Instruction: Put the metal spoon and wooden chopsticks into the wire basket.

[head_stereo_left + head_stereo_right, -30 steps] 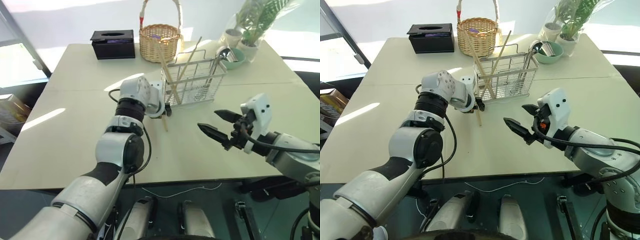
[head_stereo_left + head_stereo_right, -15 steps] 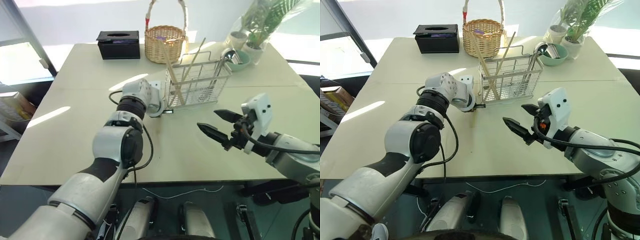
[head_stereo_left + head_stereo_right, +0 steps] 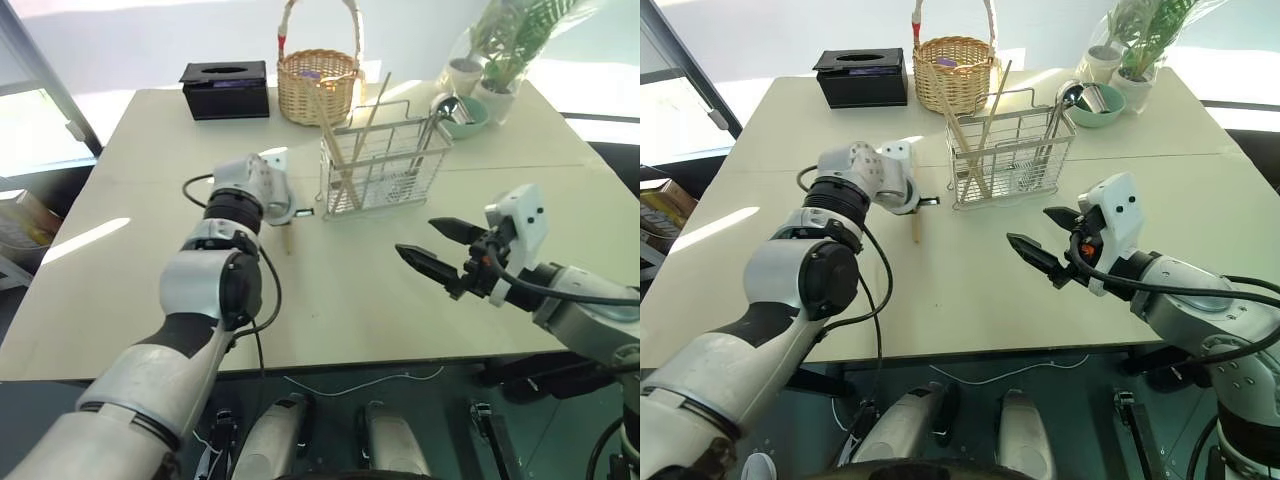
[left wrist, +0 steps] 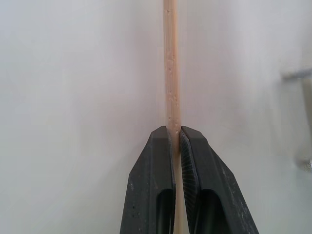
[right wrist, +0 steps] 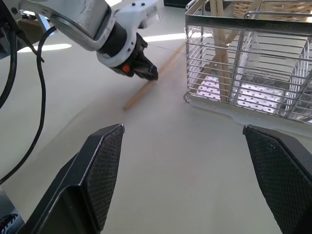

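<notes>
Lying flat, chopstick (image 4: 169,73) points away.

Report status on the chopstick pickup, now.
Left pincer shut on a wooden chopstick lying beside the wire basket. Right pincer open, empty. Metal spoon already in basket. Nothing in the way.

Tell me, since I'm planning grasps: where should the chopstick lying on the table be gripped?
Probably near one end, from above, pinched across its thin width. The chopstick lies flat on the table, and the left pincer is shut on it that way.
</notes>
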`<state>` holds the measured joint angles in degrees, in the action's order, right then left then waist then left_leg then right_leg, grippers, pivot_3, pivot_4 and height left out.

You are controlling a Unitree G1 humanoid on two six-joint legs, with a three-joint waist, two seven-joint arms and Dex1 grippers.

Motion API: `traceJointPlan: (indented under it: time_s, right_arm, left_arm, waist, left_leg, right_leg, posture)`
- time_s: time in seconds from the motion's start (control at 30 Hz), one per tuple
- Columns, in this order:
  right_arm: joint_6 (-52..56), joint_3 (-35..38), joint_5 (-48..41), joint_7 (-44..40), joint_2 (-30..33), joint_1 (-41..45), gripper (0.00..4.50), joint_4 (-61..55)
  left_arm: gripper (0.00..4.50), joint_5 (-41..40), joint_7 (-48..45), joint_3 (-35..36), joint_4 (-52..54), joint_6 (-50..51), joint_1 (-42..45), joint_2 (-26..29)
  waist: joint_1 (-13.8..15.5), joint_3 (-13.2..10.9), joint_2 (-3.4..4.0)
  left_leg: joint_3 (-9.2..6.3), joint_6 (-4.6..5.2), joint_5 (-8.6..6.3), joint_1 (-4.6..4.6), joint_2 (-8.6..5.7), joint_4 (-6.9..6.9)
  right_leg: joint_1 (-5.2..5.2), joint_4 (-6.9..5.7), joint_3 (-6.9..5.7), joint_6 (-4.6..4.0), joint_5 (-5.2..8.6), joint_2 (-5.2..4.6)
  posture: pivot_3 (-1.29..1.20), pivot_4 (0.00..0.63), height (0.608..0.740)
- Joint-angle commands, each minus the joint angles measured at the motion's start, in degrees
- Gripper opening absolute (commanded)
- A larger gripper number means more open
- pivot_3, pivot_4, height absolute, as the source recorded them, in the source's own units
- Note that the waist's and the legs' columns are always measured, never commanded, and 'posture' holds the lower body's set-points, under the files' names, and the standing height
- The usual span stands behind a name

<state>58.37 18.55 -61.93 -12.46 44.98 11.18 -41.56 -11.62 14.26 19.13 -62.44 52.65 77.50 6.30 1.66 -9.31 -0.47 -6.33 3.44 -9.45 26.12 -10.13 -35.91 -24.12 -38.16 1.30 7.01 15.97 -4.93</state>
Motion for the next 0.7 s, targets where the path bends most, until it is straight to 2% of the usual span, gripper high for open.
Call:
traceJointPlan:
  time_s: [0.03, 0.17, 0.27, 0.37, 0.47, 0.7]
  right_arm:
    - [-1.97, 0.89, 0.82, -0.23, 0.58, 1.43, 4.05, 0.10]
    - [-2.53, 1.11, 1.57, 0.14, 0.33, 2.39, 4.05, 0.77]
    - [-2.60, 1.68, 1.28, 0.02, 0.77, 2.61, 4.05, 1.21]
    - [-2.51, 1.90, 1.27, -0.19, 1.38, 2.55, 4.05, 1.21]
    - [-2.65, 1.92, 1.29, 0.03, 1.64, 2.74, 4.05, 1.46]
    - [-3.81, 3.11, 2.31, 2.28, 1.22, 3.95, 4.05, 1.46]
  left_arm:
    - [0.05, -0.22, -11.19, -1.42, 4.83, -16.95, 1.15, 2.80]
    - [0.05, -5.15, -29.41, 0.65, 9.67, -35.54, 2.94, 5.55]
    - [0.05, -9.57, -38.04, 2.20, 12.34, -38.56, 5.45, 6.60]
    - [0.05, -11.41, -42.20, 1.98, 13.14, -39.62, 7.74, 6.19]
    - [0.05, -12.25, -45.55, 0.32, 13.50, -41.06, 10.08, 3.01]
    - [0.05, -6.89, -48.86, -6.74, 11.68, -49.50, 5.75, -3.45]
  waist:
    - [0.37, 0.00, -0.01]
    - [0.70, -0.01, -0.01]
    - [0.62, -0.02, -0.04]
    - [0.62, -0.02, -0.04]
    - [0.61, -0.02, -0.03]
    - [0.39, -0.01, -0.02]
  left_leg:
    - [0.01, 0.00, 0.00, 0.02, 0.00, -0.01]
    - [0.01, -0.01, 0.01, 0.30, 0.00, -0.08]
    - [0.03, 0.00, 0.01, 0.35, -0.03, -0.09]
    - [0.02, 0.03, -0.01, 0.35, -0.03, -0.11]
    - [0.02, 0.05, -0.02, 0.29, -0.03, -0.15]
    - [0.02, 0.08, -0.01, 0.30, -0.03, -0.19]
  right_leg:
    - [-0.01, 0.01, 0.00, 0.00, 0.00, -0.01]
    - [-0.28, 0.05, -0.04, -0.04, -0.03, -0.03]
    - [-0.27, 0.10, -0.04, -0.04, -0.03, -0.05]
    - [-0.25, 0.10, -0.04, -0.04, -0.03, -0.05]
    - [-0.19, 0.08, -0.04, -0.03, -0.03, -0.05]
    - [-0.16, 0.08, -0.04, 0.02, -0.06, -0.05]
  posture:
    - [0.00, 0.150, 0.734]
    - [0.00, 0.150, 0.734]
    - [0.00, 0.150, 0.734]
    - [0.00, 0.150, 0.734]
    - [0.00, 0.150, 0.734]
    - [0.00, 0.150, 0.734]
